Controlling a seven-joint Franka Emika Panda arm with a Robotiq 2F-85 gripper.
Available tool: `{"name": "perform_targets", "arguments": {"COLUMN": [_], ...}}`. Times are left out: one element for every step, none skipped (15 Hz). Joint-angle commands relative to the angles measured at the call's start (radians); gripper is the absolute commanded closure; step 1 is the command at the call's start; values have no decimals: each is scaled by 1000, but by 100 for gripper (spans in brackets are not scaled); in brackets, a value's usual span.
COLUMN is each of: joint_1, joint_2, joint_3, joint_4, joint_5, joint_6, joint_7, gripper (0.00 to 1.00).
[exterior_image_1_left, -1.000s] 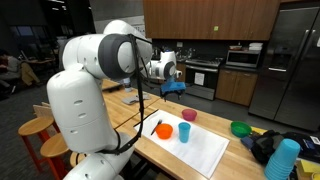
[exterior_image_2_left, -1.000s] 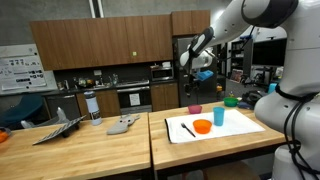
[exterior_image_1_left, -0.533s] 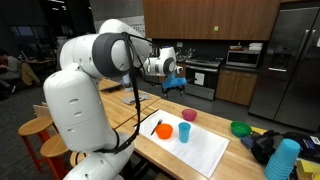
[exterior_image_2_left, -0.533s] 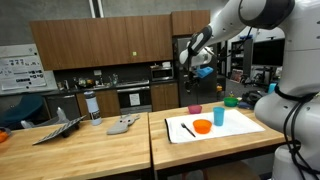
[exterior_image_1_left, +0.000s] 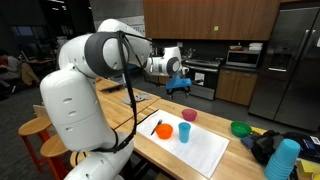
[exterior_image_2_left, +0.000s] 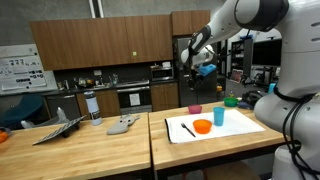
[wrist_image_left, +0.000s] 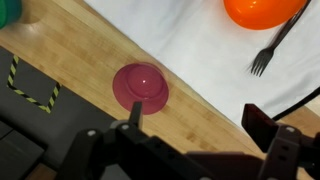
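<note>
My gripper (exterior_image_1_left: 178, 82) is open and empty, held high above the wooden table (exterior_image_1_left: 150, 108); it shows in both exterior views (exterior_image_2_left: 200, 68). In the wrist view the jaws (wrist_image_left: 197, 118) hang over bare wood next to a white mat (wrist_image_left: 190, 40). A magenta bowl (wrist_image_left: 140, 85) lies just above-left of the jaws in that view and is the nearest thing. An orange bowl (wrist_image_left: 262, 10) and a dark fork (wrist_image_left: 270, 50) lie on the mat. In an exterior view the magenta bowl (exterior_image_1_left: 189, 115), orange bowl (exterior_image_1_left: 163, 130) and a blue cup (exterior_image_1_left: 184, 132) sit well below the gripper.
A green bowl (exterior_image_1_left: 241, 128) and a stack of blue cups (exterior_image_1_left: 283, 160) stand at the table's far end. Yellow-black tape (wrist_image_left: 25, 85) marks the floor beyond the table edge. A bottle (exterior_image_2_left: 92, 106) and a grey cloth (exterior_image_2_left: 124, 124) lie on the neighbouring table. Kitchen cabinets stand behind.
The gripper has drifted a little sideways, towards the kitchen counter in the exterior view, staying high and open. The things on the table have not moved.
</note>
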Motion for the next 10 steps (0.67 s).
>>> {"name": "perform_targets", "arguments": {"joint_1": [42,200,248,153,188,188,352,386,454,529], "joint_2": [-38,80,85,-19,-22,-32,9,-7,-24,-37], "joint_3": [-93,-232,-293,-233,-273,-290,-453,-497,-573,-652], "joint_4": [-15,-21,-29,-41,-55,-60,-67,-79,-90,-107], "joint_5": [60,-43,-32,117,158,200,164,179,193,192], "joint_6": [-48,-58,-66,-80,-87,-109,-126,-145,-169,-178], "joint_7": [4,70,58,-36,-43,-62,-25,-26,-39,-36], "gripper": [0,0,0,0,0,0,0,0,0,0]}}
